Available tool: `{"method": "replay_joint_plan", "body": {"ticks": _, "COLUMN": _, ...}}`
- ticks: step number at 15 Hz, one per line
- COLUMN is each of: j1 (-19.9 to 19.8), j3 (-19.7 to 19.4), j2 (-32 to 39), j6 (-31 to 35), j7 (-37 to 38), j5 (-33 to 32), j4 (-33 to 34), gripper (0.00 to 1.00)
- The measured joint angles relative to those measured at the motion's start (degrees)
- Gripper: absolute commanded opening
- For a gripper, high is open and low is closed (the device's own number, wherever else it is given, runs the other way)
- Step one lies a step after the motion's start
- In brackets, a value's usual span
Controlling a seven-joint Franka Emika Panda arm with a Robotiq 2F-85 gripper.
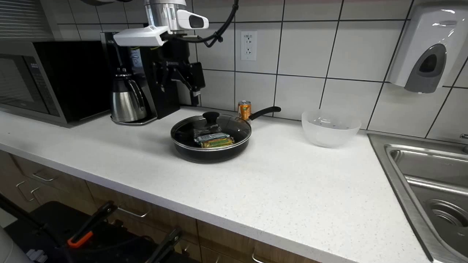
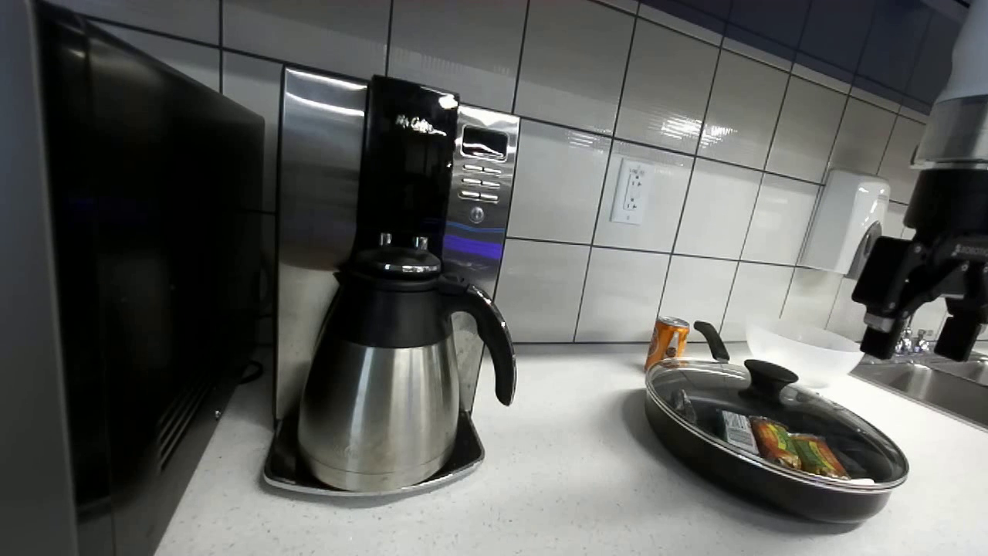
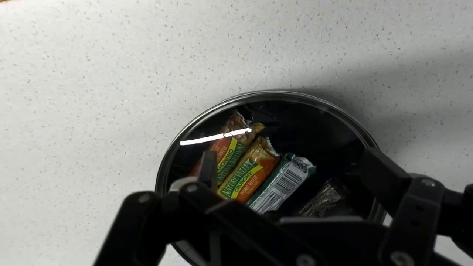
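**Wrist view: gripper spread above a black pan**

Its fingers stand apart, well clear of the glass lid. Wrapped bars lie beneath that lid in the pan, which sits on the white counter near an orange can.

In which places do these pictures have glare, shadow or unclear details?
Wrist view: a white streak of glare lies on the glass lid, soft shadow darkens the counter at right, and the pincer looks nearly black; in an exterior view, white and violet reflections mark the coffee maker, bright patches the wall tiles; in an exterior view, lettering on the wrappers is too unclear to read.
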Motion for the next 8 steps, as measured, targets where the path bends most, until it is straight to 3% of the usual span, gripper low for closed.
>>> {"method": "replay_joint_plan", "body": {"ticks": 8, "j1": -0.1, "j3": 0.2, "j2": -0.4, "j6": -0.4, "j7": -0.6, "j5": 0.0, "j4": -0.5, "gripper": 1.00}}
